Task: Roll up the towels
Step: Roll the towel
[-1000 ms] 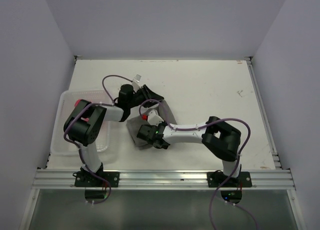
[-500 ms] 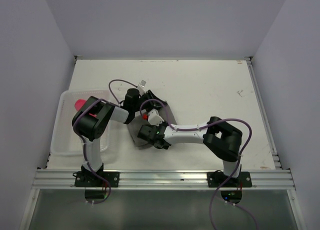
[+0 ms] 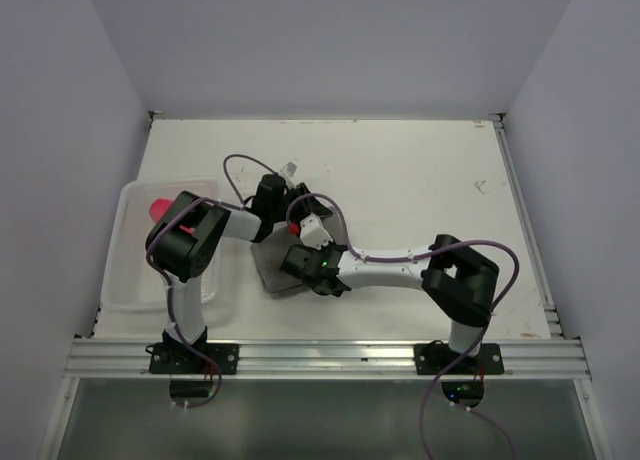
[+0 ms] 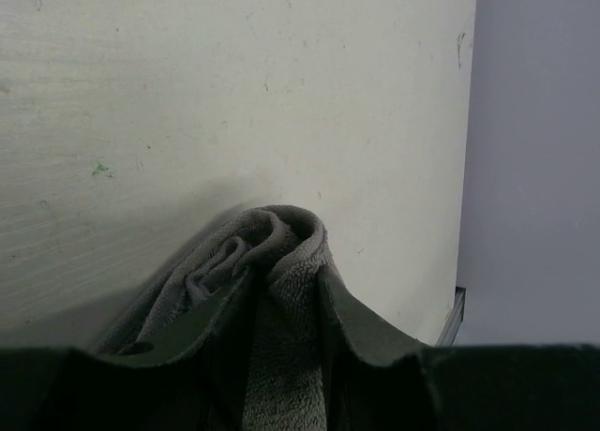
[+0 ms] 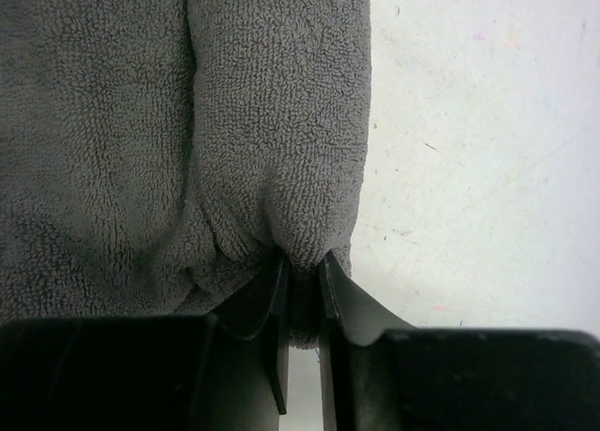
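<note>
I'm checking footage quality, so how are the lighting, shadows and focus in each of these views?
Top external: even light, sharp, only soft shadows under the arms on the table. Left wrist: the grey towel is in focus, casting a soft shadow leftward; the left gripper is dark. Right wrist: terry loops crisp, the right gripper nearly black, no glare.

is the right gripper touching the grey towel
Touching. In the right wrist view the right gripper pinches a fold of the grey towel, with no gap.
</note>
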Controlling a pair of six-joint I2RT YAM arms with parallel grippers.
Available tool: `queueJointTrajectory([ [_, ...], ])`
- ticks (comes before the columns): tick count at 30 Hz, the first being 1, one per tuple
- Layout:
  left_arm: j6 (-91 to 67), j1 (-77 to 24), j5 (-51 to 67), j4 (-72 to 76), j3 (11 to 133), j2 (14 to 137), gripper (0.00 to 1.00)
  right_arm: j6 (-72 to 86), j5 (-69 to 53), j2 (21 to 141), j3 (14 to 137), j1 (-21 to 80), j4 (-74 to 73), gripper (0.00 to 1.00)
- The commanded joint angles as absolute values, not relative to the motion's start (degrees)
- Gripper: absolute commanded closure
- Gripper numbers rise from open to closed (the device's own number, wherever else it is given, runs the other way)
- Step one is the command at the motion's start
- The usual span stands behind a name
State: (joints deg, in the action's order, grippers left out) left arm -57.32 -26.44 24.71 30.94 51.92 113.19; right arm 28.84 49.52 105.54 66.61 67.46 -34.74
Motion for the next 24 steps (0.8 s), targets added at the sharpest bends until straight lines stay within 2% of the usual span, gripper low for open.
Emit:
queueJointTrajectory([
  [1,-52.0,-26.1,19.2,21.3,51.6,116.3,0.64,32.3,46.1,99.6,65.7,67.0,-32.2,0.84],
  [7,-51.3,-25.9,19.2,21.2,51.6,116.8,0.64,32.3,40.5,89.8,61.5,64.0,-28.2,0.68],
  [12,-51.2,-25.7,19.4,20.6,51.3,117.3,0.64,33.3,34.1,82.1,57.2,59.8,-24.1,0.6],
  [17,-50.9,-25.5,19.1,20.0,51.0,117.2,0.64,35.9,20.5,72.3,48.9,52.7,-16.0,0.53],
  [24,-50.4,-25.2,18.7,19.0,51.1,116.9,0.64,47.1,0.3,68.4,37.8,37.9,-0.6,0.46],
])
